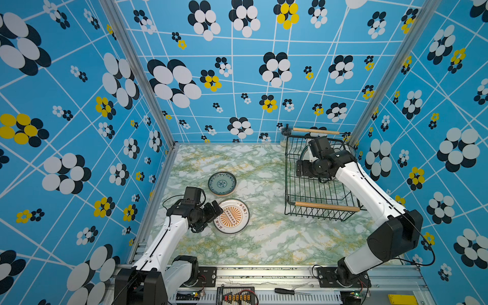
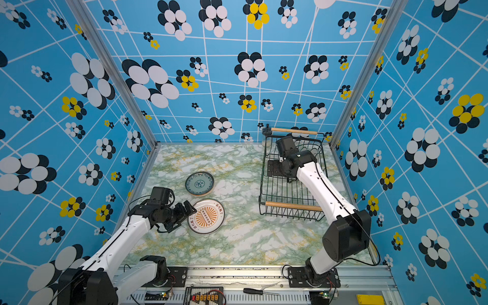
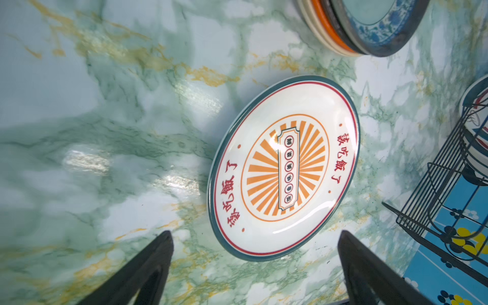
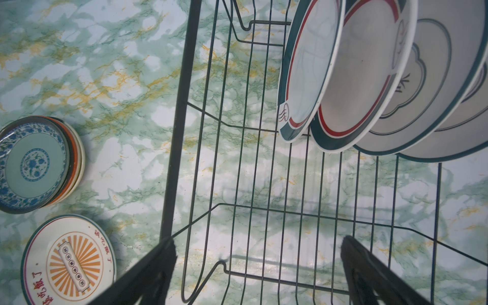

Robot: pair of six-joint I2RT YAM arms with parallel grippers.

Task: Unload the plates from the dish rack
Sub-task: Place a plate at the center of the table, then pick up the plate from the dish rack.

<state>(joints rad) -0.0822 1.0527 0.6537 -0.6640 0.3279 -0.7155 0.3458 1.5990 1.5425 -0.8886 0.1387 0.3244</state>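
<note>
Emblem plate [image 3: 284,169] flat just ahead of left tool [image 3: 254,233], spread empty; right tool [image 4: 258,239] likewise.

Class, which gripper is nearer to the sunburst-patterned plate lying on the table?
Left. The left gripper hovers open at the rim of the sunburst plate; the right gripper is across the table, over the dish rack.

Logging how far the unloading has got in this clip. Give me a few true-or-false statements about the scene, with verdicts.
1. The right jaws stand open over the rack. True.
2. The rack is empty. False: several plates stand in it.
3. The sunburst plate lies flat on the table. True.
4. The left jaws grip the sunburst plate. False: they stand open, holding nothing.
5. The blue-patterned plate tops a stack. True.
</note>
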